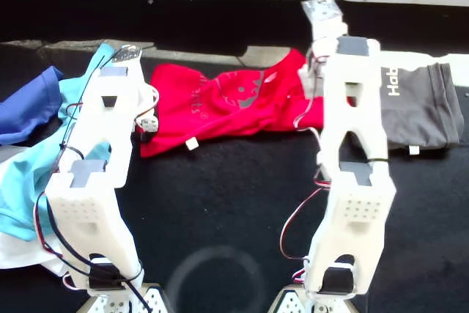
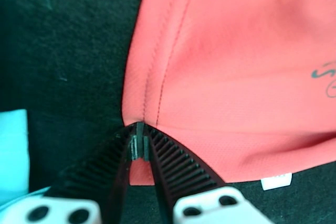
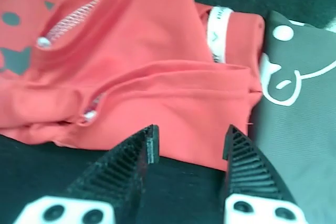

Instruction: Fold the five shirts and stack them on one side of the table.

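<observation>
Biggest thing first: the black counter (image 1: 234,203) has the red shirt (image 1: 227,108) lying crumpled across the far middle. A grey shirt (image 1: 425,108) is touching its right end, and a heap of light blue (image 1: 22,181), dark blue (image 1: 29,104) and white (image 1: 18,254) shirts sits off to the left.

The red one looks like thin sporty knit with a dark print and double-stitched hems. It's bunched into soft ridges, nowhere near flat, so I'd say the folding has barely begun.

The left pincer (image 2: 139,140) is pressed together on the shirt's hem corner, pinching just a sliver of cloth. The right pincer (image 3: 191,142) is spread wide, hovering just short of the other end.

My take on doing this step well: close the right one on red fabric only, since the grey shirt is right next to it. Grab a deeper bite than the left has, then pull both ends apart evenly so the wrinkles drop out. The little white tag (image 2: 275,182) marks the hem edge nicely.
</observation>
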Controlling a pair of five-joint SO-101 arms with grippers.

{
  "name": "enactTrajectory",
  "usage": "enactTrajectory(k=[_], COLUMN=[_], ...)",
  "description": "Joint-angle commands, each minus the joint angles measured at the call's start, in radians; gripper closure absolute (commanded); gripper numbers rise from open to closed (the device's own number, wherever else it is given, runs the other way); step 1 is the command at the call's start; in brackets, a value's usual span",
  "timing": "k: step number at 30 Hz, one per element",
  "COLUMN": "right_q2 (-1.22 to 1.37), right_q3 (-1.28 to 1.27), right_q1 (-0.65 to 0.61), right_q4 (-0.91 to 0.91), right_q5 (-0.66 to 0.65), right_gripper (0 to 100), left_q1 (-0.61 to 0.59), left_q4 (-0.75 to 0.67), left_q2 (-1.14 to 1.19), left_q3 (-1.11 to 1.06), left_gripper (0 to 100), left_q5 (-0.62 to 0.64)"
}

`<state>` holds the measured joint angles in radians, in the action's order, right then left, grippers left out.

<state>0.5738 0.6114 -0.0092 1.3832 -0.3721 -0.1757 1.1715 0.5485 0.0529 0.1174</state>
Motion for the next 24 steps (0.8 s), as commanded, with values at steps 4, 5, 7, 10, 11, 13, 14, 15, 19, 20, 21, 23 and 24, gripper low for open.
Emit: enactTrajectory(k=[4, 5, 7, 10, 11, 13, 14, 15, 19, 20, 21, 23, 24], right_q2=[0.077, 0.097, 0.131, 0.151, 0.153, 0.154, 0.154, 0.156, 0.16, 0.17, 0.186, 0.217, 0.237], right_q3=[0.062, 0.062, 0.062, 0.062, 0.062, 0.062, 0.062, 0.061, 0.051, 0.051, 0.061, 0.07, 0.087], right_q1=[0.054, 0.05, 0.024, -0.028, -0.047, -0.082, -0.097, -0.111, -0.142, -0.143, -0.143, -0.142, -0.139], right_q4=[-0.085, -0.102, -0.111, -0.102, -0.101, -0.111, -0.13, -0.153, -0.268, -0.292, -0.311, -0.355, -0.371], right_q5=[-0.068, -0.066, -0.066, -0.066, -0.064, -0.064, -0.064, -0.064, -0.064, -0.064, -0.064, -0.064, -0.064], right_gripper=[79.3, 79.3, 79.3, 79.3, 79.3, 79.3, 79.3, 79.3, 79.3, 79.3, 79.3, 79.3, 79.3], left_q1=[-0.025, -0.024, -0.024, -0.024, -0.024, -0.024, -0.024, -0.024, -0.024, -0.024, -0.024, -0.024, -0.024], left_q4=[0.0, 0.0, 0.0, 0.0, 0.0, 0.0, 0.0, 0.0, 0.0, 0.0, 0.002, 0.003, 0.003], left_q2=[0.007, 0.007, 0.007, 0.007, 0.007, 0.007, 0.007, 0.007, 0.007, 0.007, 0.007, 0.007, 0.007], left_q3=[0.008, 0.01, 0.01, 0.008, 0.008, 0.008, 0.008, 0.008, 0.008, 0.008, 0.008, 0.008, 0.008], left_gripper=[99, 99, 99, 99, 99, 99, 99, 99, 99, 99, 99, 99, 99], left_q5=[-0.005, -0.005, -0.005, -0.005, -0.005, -0.005, -0.005, -0.005, -0.005, -0.005, -0.005, -0.005, -0.005])
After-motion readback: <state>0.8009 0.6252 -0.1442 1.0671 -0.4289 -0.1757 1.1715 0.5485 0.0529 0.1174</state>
